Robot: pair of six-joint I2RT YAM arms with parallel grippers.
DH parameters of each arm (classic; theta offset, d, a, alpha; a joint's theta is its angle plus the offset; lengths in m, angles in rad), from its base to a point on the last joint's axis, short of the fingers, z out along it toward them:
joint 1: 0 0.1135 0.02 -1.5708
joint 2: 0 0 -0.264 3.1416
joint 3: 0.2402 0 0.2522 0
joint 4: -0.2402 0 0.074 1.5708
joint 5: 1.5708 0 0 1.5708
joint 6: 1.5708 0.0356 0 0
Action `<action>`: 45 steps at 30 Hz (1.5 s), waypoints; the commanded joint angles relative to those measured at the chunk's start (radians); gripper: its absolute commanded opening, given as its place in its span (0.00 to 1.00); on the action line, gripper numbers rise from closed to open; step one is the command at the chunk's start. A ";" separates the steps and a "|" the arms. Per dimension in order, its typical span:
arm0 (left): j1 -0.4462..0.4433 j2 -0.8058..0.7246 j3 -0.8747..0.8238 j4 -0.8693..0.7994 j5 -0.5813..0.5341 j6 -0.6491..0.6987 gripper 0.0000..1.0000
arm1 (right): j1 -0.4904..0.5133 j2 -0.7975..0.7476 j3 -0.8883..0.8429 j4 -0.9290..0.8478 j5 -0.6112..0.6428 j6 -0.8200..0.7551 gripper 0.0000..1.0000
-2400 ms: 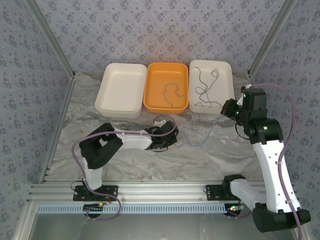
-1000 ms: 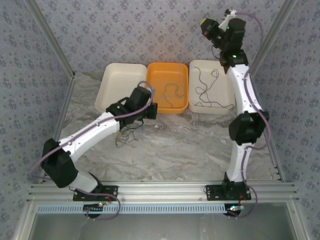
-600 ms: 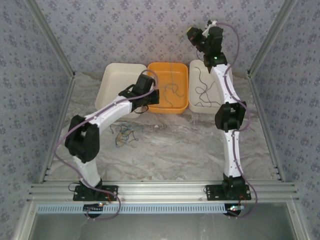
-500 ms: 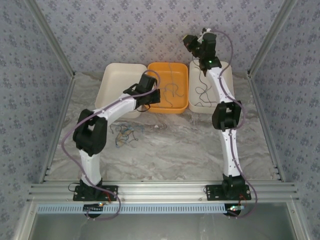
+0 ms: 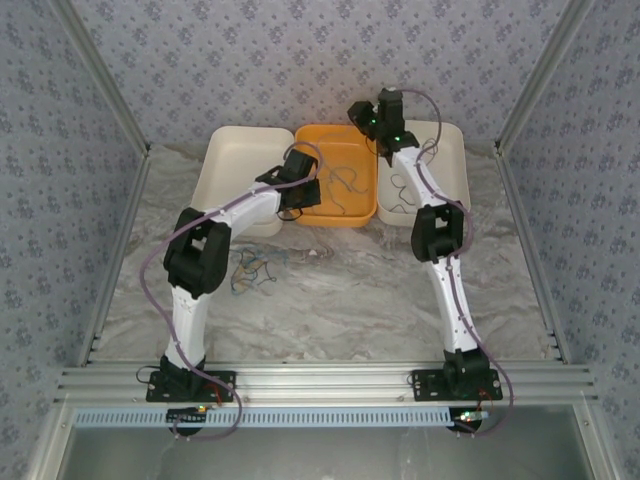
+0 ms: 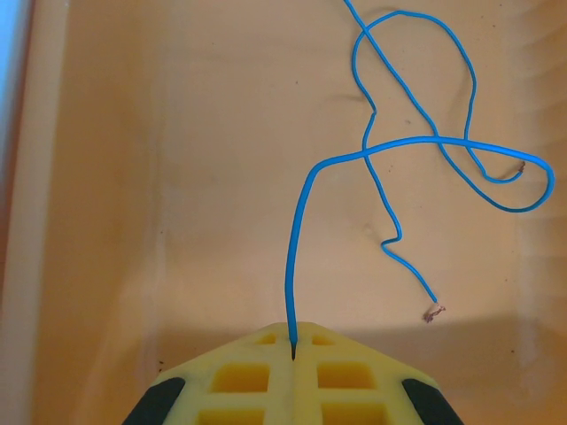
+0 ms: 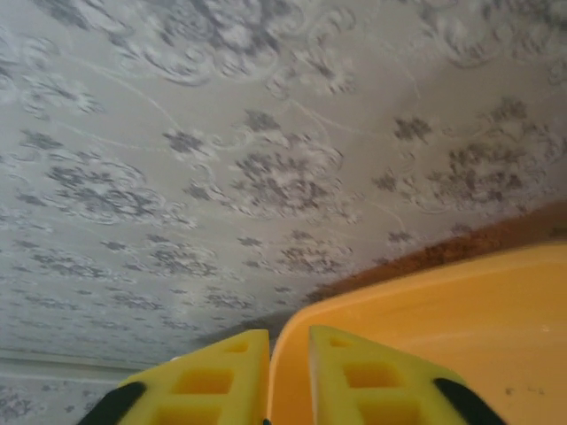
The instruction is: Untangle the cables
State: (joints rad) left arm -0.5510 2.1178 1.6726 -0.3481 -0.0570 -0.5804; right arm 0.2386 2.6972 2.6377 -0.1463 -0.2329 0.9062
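Blue cable (image 6: 287,283) pinched in left gripper (image 6: 292,336); right gripper (image 7: 289,341) seemingly slightly parted.

A bright blue cable (image 6: 434,139) on a plain orange tray (image 5: 335,219), flanked by cream trays (image 5: 225,165). The table (image 5: 360,300) is grey-white with marble veining; the tangled cables (image 5: 250,272) on it are blue, black and tan. The walls (image 5: 250,60) carry a pale grey-blue floral print.
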 commanded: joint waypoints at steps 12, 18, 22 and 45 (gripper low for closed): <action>-0.017 -0.175 -0.085 -0.018 -0.014 -0.057 0.60 | 0.035 -0.244 -0.026 -0.231 0.104 -0.201 0.44; -0.029 -0.248 -0.092 -0.021 0.002 -0.066 0.75 | 0.037 -0.341 -0.021 -0.346 0.127 -0.241 0.37; -0.028 -0.397 -0.172 -0.034 -0.053 -0.091 0.74 | 0.075 -0.566 -0.283 -0.278 0.222 -0.334 0.33; 0.256 -1.085 -1.082 -0.095 0.043 -0.297 0.68 | 0.799 -1.043 -1.513 0.049 0.417 0.007 0.48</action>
State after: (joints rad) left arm -0.3317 1.0645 0.6163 -0.4927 -0.0479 -0.8444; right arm 0.9939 1.5578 1.0966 -0.1593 0.1783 0.7414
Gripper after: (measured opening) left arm 0.677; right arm 0.488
